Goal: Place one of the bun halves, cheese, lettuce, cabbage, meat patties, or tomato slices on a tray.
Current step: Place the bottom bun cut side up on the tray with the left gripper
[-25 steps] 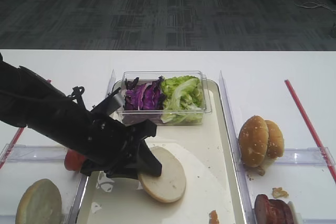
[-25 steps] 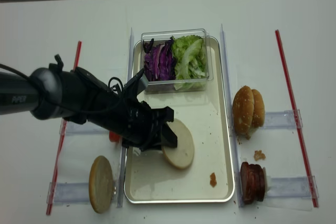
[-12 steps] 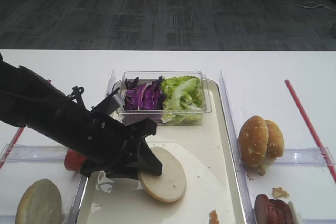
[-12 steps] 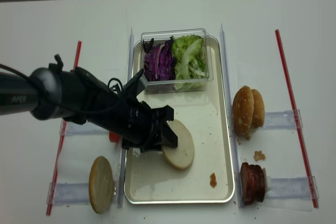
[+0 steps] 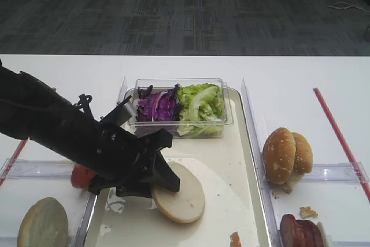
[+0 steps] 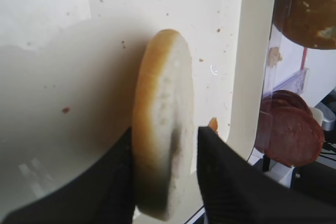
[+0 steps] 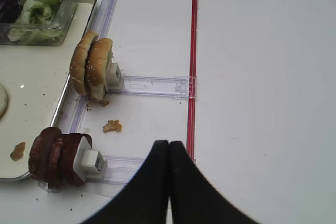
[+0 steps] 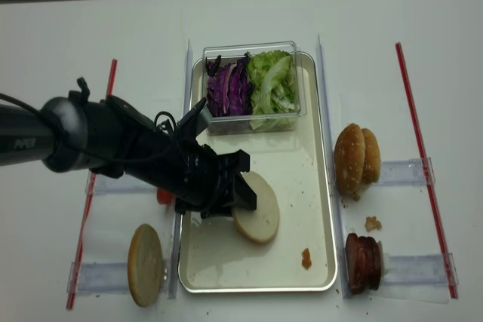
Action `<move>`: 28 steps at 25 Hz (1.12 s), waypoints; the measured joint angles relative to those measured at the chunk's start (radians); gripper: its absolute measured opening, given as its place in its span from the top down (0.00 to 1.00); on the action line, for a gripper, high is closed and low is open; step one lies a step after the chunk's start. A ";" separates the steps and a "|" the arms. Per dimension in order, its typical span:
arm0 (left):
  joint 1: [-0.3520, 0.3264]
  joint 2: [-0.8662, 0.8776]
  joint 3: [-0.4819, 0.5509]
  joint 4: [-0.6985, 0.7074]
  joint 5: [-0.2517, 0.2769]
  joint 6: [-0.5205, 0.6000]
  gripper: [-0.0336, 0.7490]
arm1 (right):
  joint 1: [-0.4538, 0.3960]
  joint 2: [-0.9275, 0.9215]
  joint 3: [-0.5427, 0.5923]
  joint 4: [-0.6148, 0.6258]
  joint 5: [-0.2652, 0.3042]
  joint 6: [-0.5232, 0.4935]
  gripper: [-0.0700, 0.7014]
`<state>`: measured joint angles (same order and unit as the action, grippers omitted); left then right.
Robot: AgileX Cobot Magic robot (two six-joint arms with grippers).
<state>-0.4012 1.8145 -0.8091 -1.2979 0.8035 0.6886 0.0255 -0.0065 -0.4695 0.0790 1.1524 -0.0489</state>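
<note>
One pale-tan, smooth round bun half lies on the cream floor of the long silvery-rimmed tray, its left edge between the jaws of the left end effector. In the left wrist view the bun's edge sits in the gap; whether the jaws are pressing it I cannot tell. It looks light, soft and easily dented, best pinched gently across its rim. Right end effector: clenched, empty, above the white desk.

Near my surface's right edge two browner sesame-seeded buns stand on edge against a clear plastic rack. A red strip runs outside them, another red strip by the left edge. A small clear plastic box sits mid-surface.
</note>
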 joint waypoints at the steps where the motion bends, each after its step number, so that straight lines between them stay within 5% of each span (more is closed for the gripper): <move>1: 0.000 0.000 0.000 0.002 0.000 0.000 0.64 | 0.000 0.000 0.000 0.000 0.000 0.000 0.61; 17: 0.000 0.000 -0.004 0.022 0.000 -0.017 0.63 | 0.000 0.000 0.000 0.000 0.000 -0.003 0.61; 28: 0.000 -0.022 -0.090 0.228 0.007 -0.188 0.63 | 0.000 0.000 0.000 0.000 0.000 -0.003 0.61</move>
<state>-0.4012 1.7926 -0.8991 -1.0696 0.8104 0.5009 0.0255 -0.0065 -0.4695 0.0790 1.1524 -0.0523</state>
